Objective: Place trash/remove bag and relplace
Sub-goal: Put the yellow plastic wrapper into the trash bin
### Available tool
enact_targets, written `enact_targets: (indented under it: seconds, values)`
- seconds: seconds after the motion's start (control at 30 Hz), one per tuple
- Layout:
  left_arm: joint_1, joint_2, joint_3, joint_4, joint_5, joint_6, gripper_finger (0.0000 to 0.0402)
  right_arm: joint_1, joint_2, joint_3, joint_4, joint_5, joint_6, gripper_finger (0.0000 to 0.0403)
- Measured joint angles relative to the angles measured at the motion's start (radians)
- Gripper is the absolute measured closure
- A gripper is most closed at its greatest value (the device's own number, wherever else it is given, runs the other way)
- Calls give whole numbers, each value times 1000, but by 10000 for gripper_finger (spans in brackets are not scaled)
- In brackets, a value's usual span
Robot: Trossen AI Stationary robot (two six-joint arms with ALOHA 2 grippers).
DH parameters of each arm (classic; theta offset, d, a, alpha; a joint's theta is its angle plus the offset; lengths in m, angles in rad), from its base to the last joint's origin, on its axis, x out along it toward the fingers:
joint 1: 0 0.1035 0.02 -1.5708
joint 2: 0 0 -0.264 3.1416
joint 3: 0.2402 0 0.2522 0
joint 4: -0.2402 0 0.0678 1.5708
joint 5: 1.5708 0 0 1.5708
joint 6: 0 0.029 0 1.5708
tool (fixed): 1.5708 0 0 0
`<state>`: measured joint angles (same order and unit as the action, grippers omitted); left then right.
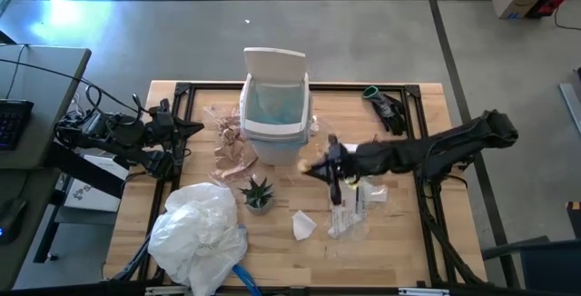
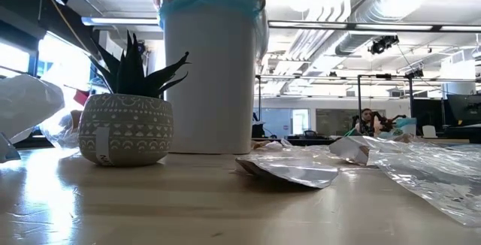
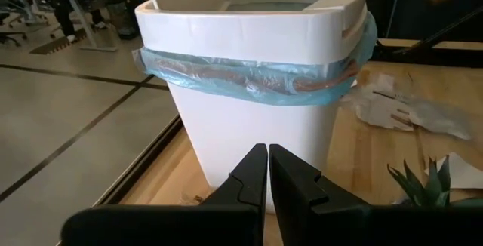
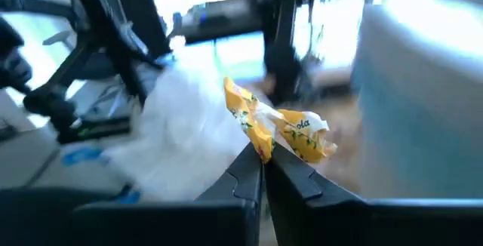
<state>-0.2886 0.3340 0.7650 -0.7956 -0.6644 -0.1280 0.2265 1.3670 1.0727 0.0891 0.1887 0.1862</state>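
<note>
We are pinching a yellow wrapper in the closed right gripper just beside the white bin, its blue bag lining it. Brown paper and clear wrappers are lying unbinned; left gripper is waiting closed, empty.

The bin is white, and the bag at its rim is light blue and translucent. The wrapper between the dark fingers of the right gripper is yellow with white and green print. The plant is dark green, in a grey pot with white line pattern.
</note>
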Motion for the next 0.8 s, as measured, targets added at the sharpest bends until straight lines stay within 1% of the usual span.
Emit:
enact_targets:
  seconds: [0.1, 0.2, 0.4, 0.63, 0.73, 0.8]
  values:
    - [0, 0, 0, 4, -1, 0, 401, -56, 23, 105, -1, -1, -115, 403]
    - [0, 0, 0, 4, 0, 0, 401, -126, 64, 206, -30, -12, -165, 403]
    - [0, 0, 0, 4, 2, 0, 401, -266, 192, 401, -196, -101, -168, 403]
    - [0, 0, 0, -1, 3, -1, 401, -342, 318, 595, -454, -110, -130, 403]
    - [0, 0, 0, -2, 6, 0, 401, -352, 345, 649, -522, -103, -111, 398]
    - [0, 0, 0, -2, 6, 0, 401, -353, 350, 669, -550, -82, -112, 387]
